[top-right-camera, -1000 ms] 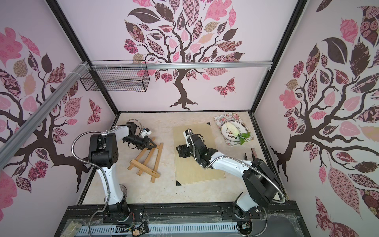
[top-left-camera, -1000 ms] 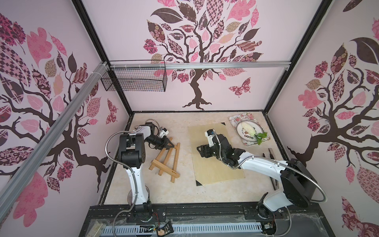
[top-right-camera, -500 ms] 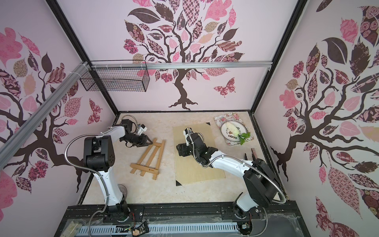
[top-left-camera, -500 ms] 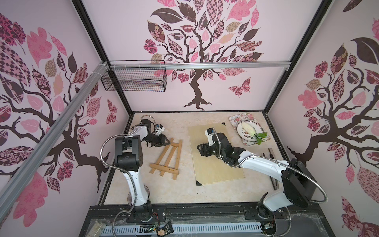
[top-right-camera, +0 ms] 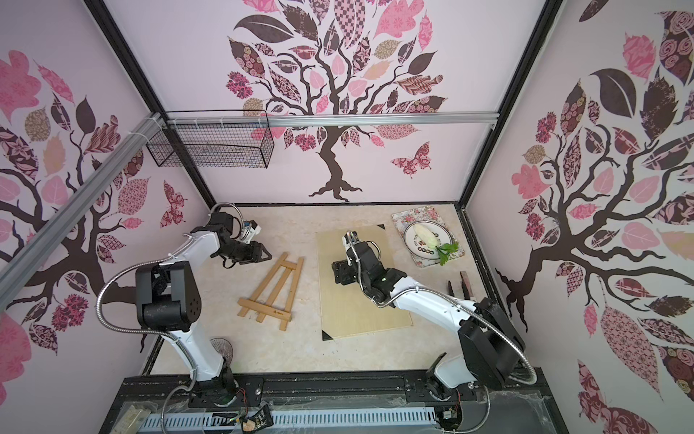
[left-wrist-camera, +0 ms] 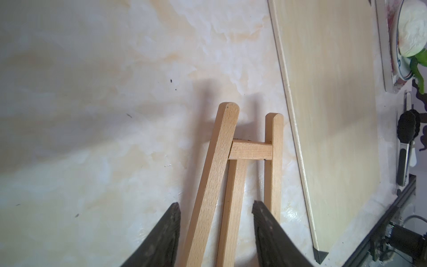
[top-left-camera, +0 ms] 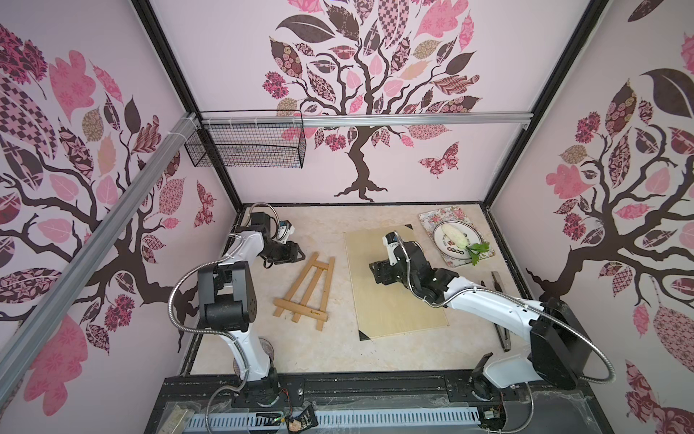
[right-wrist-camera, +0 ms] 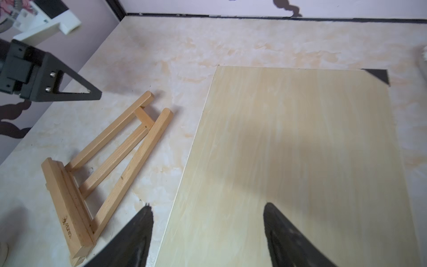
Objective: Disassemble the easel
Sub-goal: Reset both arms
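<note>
Since a second ago: the easel has gone from being under my left gripper to lying clear of it, and that gripper has drawn back off its apex.

Item 1, easel: flat on the marble-pattern tabletop, between the two arms. Its apex points toward the back wall, and the ledge bar with the dark logo points toward the bases. The slats and the short crossbar all look joined, so I judge nothing separated yet.

Item 2, left gripper: jaws parted and empty, hanging just beyond the apex, apart from the wood in the right wrist view.

Item 3, right gripper: jaws spread wide and empty, over the pale wooden board just beside the easel.

Item 4, far corner: plate on a floral tray, well apart.

Handling note, my judgement: one part needs holding down while another is pulled. I would bring the right gripper across to pin the ledge bar. Then I would close the left on a single outer slat near the crossbar and pull along its length rather than twist, since light wood may slide on this smooth top.
</note>
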Controlling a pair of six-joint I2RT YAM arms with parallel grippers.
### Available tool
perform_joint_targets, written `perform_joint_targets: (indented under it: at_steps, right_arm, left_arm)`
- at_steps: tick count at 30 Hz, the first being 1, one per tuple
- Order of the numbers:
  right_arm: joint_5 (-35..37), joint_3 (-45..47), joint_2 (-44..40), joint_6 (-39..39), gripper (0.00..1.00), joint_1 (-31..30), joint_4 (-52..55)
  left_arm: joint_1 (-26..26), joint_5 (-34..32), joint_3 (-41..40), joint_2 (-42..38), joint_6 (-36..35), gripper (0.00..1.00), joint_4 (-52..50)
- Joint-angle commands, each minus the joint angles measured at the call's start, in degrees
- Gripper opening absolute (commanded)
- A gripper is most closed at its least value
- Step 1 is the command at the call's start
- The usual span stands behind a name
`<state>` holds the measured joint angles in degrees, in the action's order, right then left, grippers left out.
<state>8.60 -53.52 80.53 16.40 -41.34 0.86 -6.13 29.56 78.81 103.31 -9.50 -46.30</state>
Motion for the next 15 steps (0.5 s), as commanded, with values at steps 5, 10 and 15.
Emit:
perform_joint_targets:
  at_steps: [5,10,15]
  right_arm:
    - [20.31,6.01,-11.55,-11.71,0.99,1.41,-1.53]
    - [27.78,16.18,-19.56,-17.74,1.00,5.25,-10.31]
    - [24.69,25.16,-25.84,-14.56,1.00,16.92,-14.72]
  left_arm:
    - [-0.40,-11.74,-5.94,-14.15,2.29,0.63,5.00]
    - [-0.41,-20.48,-14.68,-25.74,6.29,0.74,14.45]
    - [-0.43,-27.54,-25.00,-35.49,10.78,0.82,25.40]
